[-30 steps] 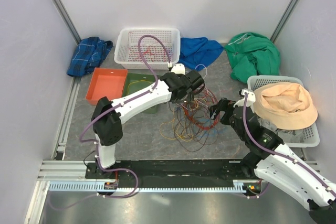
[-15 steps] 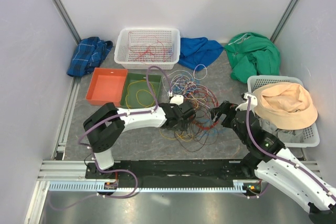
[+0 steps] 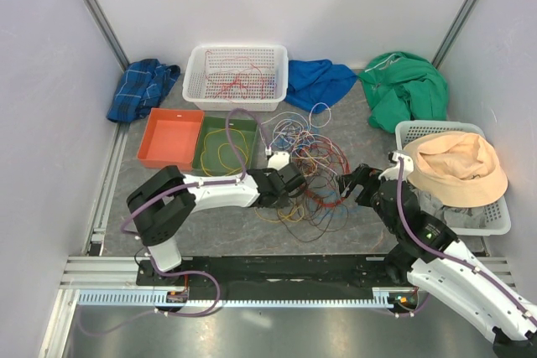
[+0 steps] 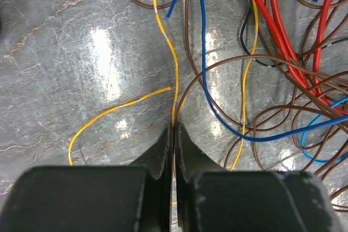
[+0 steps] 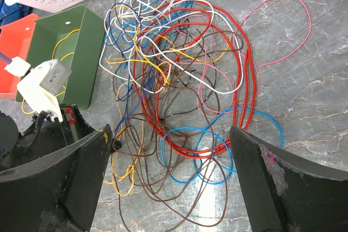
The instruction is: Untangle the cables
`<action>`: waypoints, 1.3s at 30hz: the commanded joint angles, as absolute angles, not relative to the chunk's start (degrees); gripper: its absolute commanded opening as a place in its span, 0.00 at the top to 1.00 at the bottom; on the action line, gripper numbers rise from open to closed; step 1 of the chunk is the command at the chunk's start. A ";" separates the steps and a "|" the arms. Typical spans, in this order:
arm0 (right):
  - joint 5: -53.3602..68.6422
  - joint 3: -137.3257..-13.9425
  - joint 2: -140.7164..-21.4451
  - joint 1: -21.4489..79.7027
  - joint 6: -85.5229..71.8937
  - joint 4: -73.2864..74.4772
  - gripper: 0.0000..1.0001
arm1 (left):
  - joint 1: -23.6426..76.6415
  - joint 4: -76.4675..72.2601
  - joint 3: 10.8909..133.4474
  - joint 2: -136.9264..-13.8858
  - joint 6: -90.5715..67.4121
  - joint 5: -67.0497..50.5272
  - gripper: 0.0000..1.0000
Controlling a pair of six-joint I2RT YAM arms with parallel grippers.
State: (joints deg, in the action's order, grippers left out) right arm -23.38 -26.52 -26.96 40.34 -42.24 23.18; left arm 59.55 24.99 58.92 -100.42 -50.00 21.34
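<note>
The cables [image 3: 309, 169] lie in one tangled heap on the grey table: red, brown, blue, yellow, white and pink wires. My left gripper [image 3: 289, 186] is low at the heap's left edge. In the left wrist view it [image 4: 174, 126] is shut on a yellow cable [image 4: 173, 63], and a brown cable [image 4: 228, 61] runs into the same tips. My right gripper [image 3: 348, 184] hovers at the heap's right side. In the right wrist view it [image 5: 169, 131] stands wide open above brown [image 5: 147, 150] and light blue loops [image 5: 187, 156], holding nothing.
A white basket [image 3: 198, 69] with red wires stands at the back. Beside the heap are an orange tray [image 3: 168, 136] and a green tray [image 3: 208, 144] holding yellow wire. Blue [image 3: 317, 81], green [image 3: 407, 90] and plaid cloths [image 3: 141, 88] lie behind; a hat [image 3: 457, 165] covers the right basket.
My left arm came down from above the heap to the table at its left edge, and its gripper closed on the yellow cable. The right arm barely shifted.
</note>
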 commanded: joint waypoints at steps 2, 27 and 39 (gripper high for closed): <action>-23.56 -26.54 -26.37 40.43 -42.01 22.68 0.03 | 60.12 23.47 54.85 -97.65 -52.30 20.65 0.98; 1.29 -29.88 -18.62 40.34 -36.74 4.06 0.10 | 61.79 19.07 64.15 -66.27 -33.23 14.15 0.98; 14.76 -25.40 -25.48 40.43 -43.15 -7.81 0.14 | 61.87 19.25 64.34 -67.32 -32.78 15.21 0.98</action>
State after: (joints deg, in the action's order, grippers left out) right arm 8.97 -26.81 -24.73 40.29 -39.88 0.34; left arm 61.60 20.10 62.26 -67.00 -35.24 14.50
